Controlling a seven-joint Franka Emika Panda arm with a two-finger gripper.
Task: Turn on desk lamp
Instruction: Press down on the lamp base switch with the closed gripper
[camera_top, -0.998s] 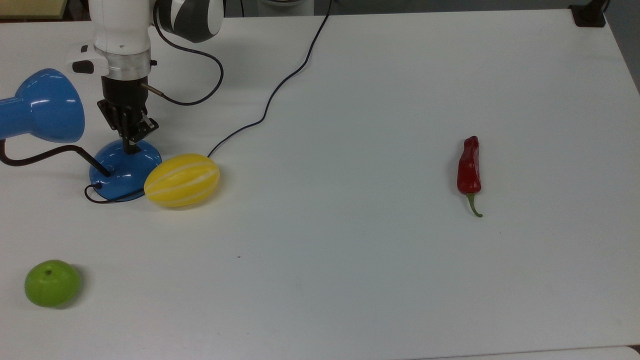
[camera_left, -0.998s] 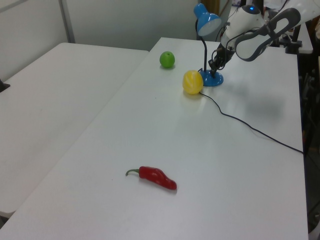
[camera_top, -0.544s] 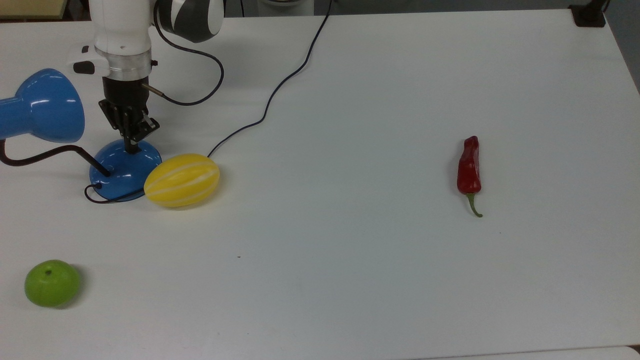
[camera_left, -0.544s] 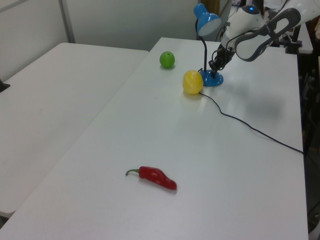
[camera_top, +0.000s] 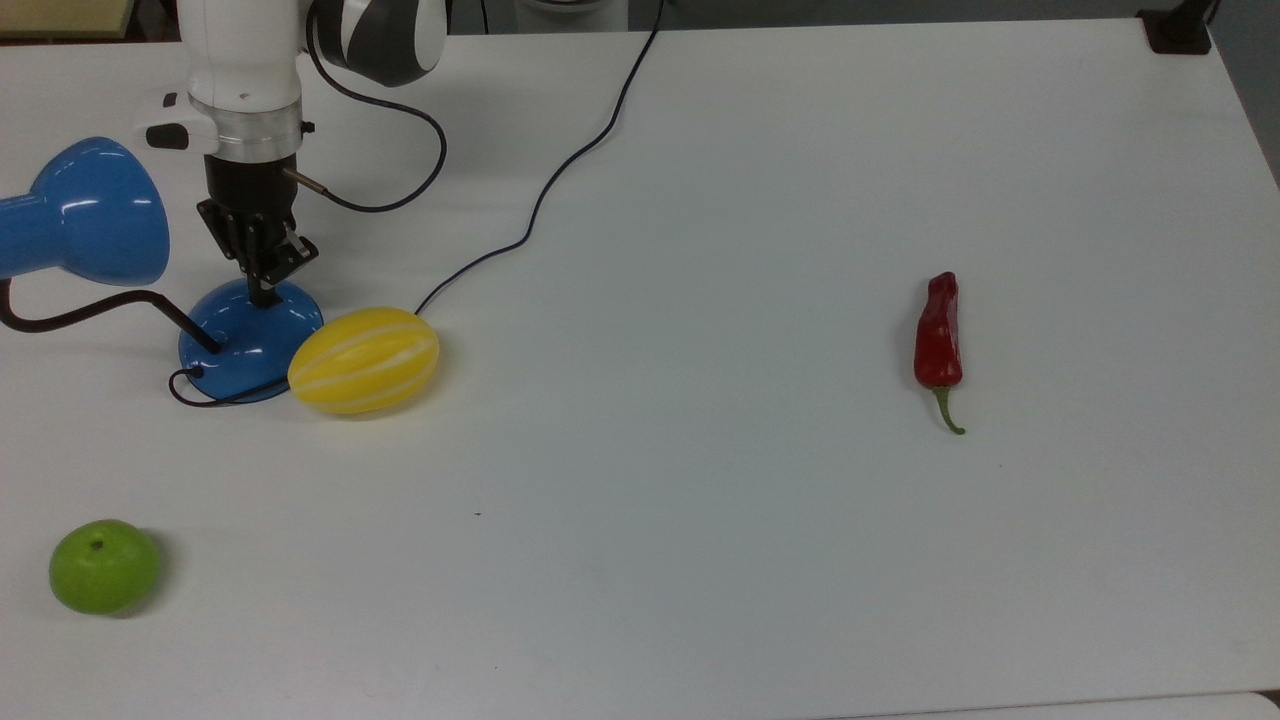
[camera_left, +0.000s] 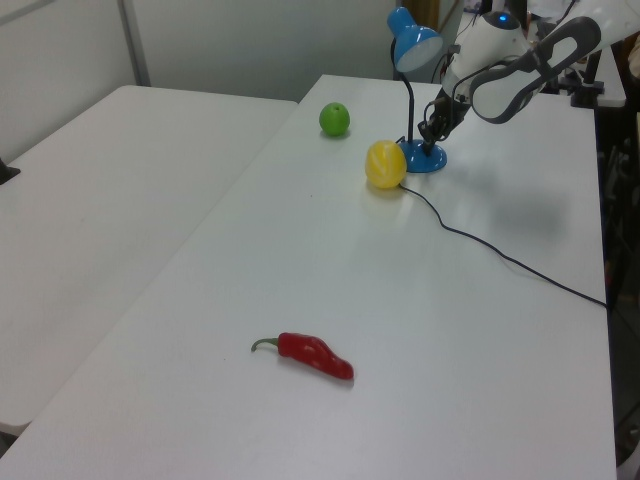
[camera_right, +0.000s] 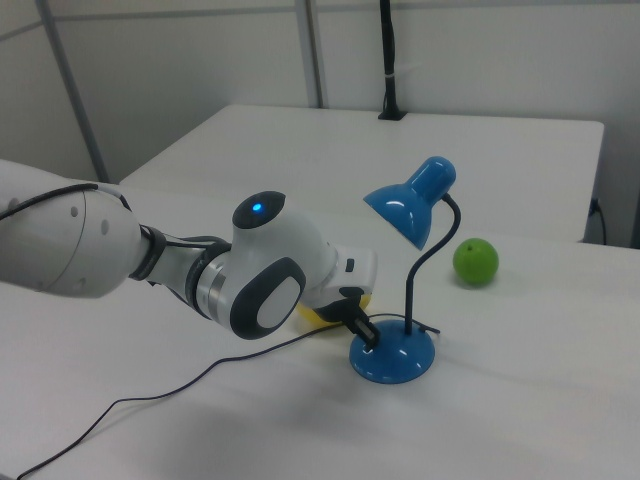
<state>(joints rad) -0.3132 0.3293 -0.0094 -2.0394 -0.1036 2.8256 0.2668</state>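
Note:
The desk lamp stands at the top view's left: a glossy blue cone shade (camera_top: 85, 213), a thin black bent neck (camera_top: 100, 308) and a round domed blue base (camera_top: 250, 338). It also appears in the left view (camera_left: 425, 158) and in the right view (camera_right: 393, 358). My gripper (camera_top: 262, 293) points down at a slant with its fingers together, the tips touching the top of the base near its far edge. In the right view the gripper (camera_right: 368, 334) rests on the base's near-left side. The shade shows no glow.
A yellow striped melon (camera_top: 364, 360) lies against the base on the top view's right. A green apple (camera_top: 104, 566) sits at the front left, a red chili pepper (camera_top: 938, 335) far to the right. The black cord (camera_top: 545, 195) runs across the white table (camera_top: 700, 500) toward the back.
The gripper has lowered very slightly on the lamp base and otherwise holds its place. The lamp and other objects have not moved.

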